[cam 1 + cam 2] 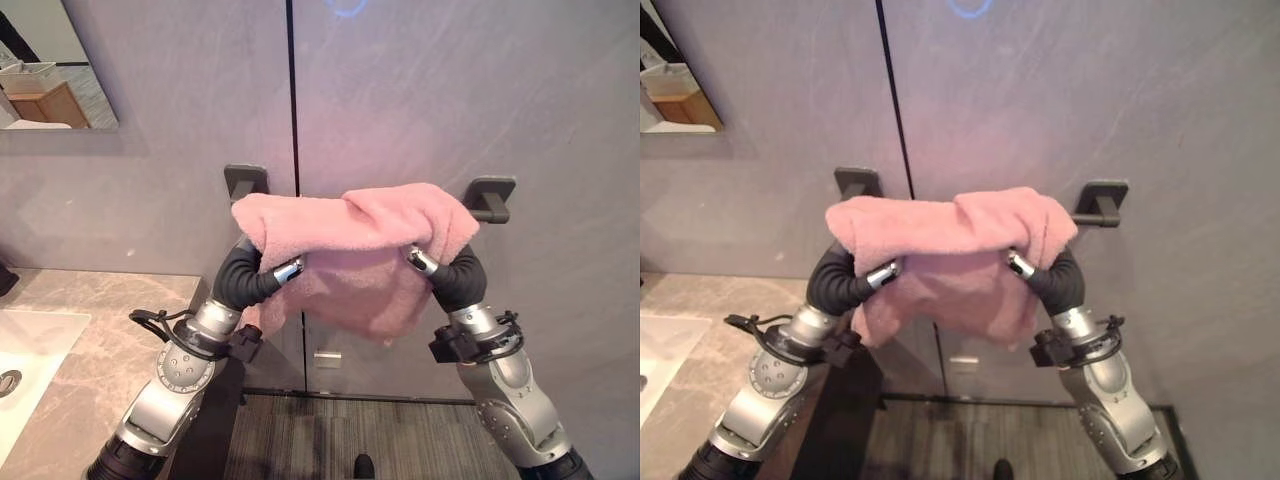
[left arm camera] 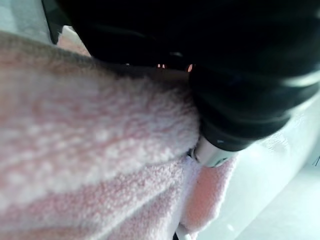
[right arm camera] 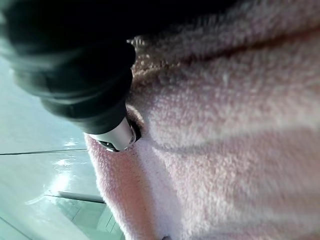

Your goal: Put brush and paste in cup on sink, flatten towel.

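A pink towel is draped bunched over the rail. At the towel's sides, the left hand and right hand are visible; finger state cannot be told. If tugged unevenly, the towel could be pulled off the rail.

Ahead of me at twelve o'clock, a pink fluffy towel hangs bunched against the grey wall, between two dark wall brackets at ten and two o'clock. Its upper part folds over in a thick rumpled roll, peaked near the middle, while the lower part sags in an uneven flap toward six o'clock. I see its nap close up in both wrist views, soft and looped, creased into ridges, not lying flat
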